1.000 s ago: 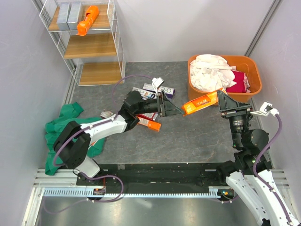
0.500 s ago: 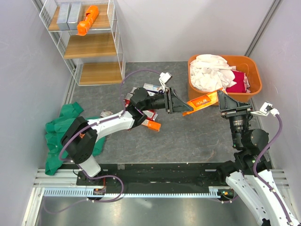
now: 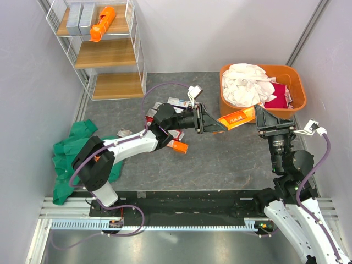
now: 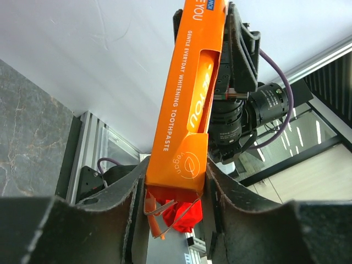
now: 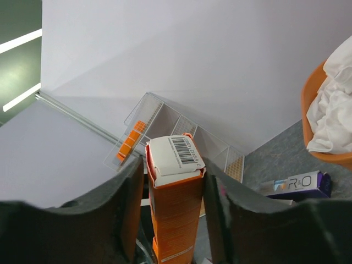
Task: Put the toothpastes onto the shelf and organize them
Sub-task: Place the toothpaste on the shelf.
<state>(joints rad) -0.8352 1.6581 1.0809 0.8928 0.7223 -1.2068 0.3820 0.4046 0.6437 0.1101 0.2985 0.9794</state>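
From above, I saw one orange toothpaste carton held in mid-air between both arms, near the orange tub of white and red laundry. My left gripper clamped one end. The right gripper flanked the other, though I could not tell whether it gripped. The top board of the shelf held two silver-grey cartons and one orange carton.

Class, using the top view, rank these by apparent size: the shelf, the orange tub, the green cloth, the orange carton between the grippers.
1. Shelf
2. Orange tub and green cloth: too alike to rank; the cloth is partly hidden.
3. Orange carton
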